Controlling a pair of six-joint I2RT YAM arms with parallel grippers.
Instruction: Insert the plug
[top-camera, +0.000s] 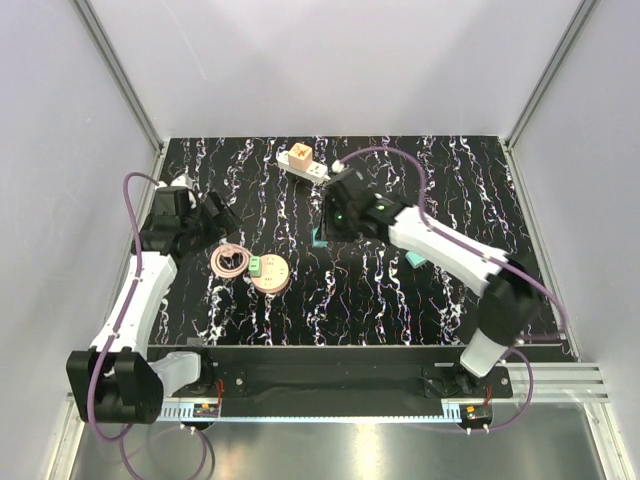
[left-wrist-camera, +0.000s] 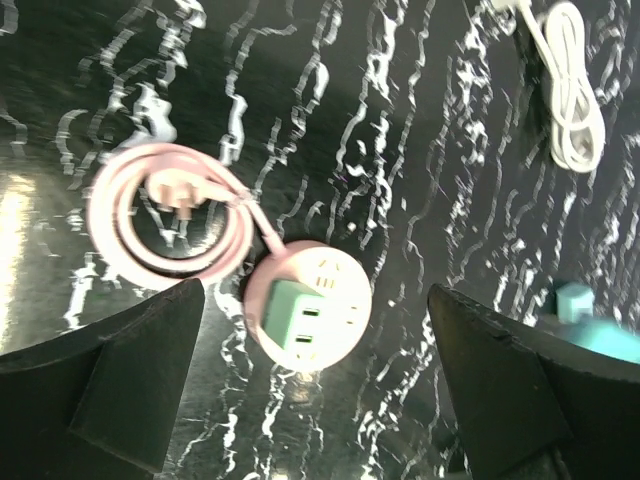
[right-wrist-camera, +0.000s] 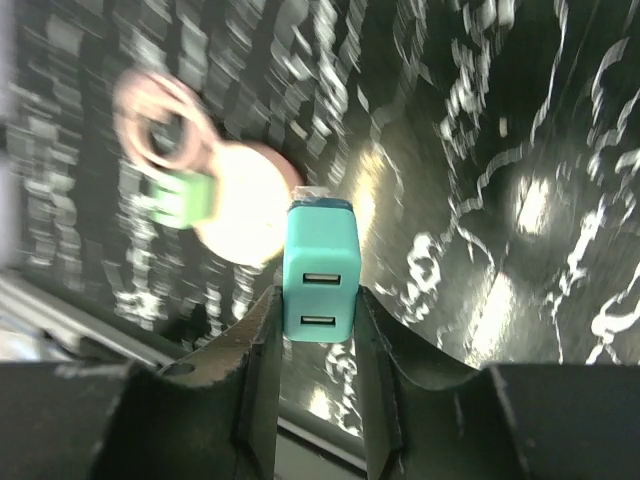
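My right gripper (right-wrist-camera: 320, 322) is shut on a teal two-port USB plug (right-wrist-camera: 320, 270), whose ports face the wrist camera. In the top view this gripper (top-camera: 328, 225) hangs over the middle of the mat with the teal plug (top-camera: 318, 238) under it. A round pink socket (top-camera: 270, 273) lies left of it, and a green plug (top-camera: 256, 265) sits in the socket. My left gripper (left-wrist-camera: 320, 400) stands open above the socket (left-wrist-camera: 335, 290) and the green plug (left-wrist-camera: 298, 318), holding nothing.
The socket's pink cord (top-camera: 229, 261) lies coiled on its left. A white power strip (top-camera: 305, 167) carrying an orange plug (top-camera: 300, 153) lies at the back, with a white cable (left-wrist-camera: 575, 90) near it. Another teal piece (top-camera: 415, 260) lies under the right arm.
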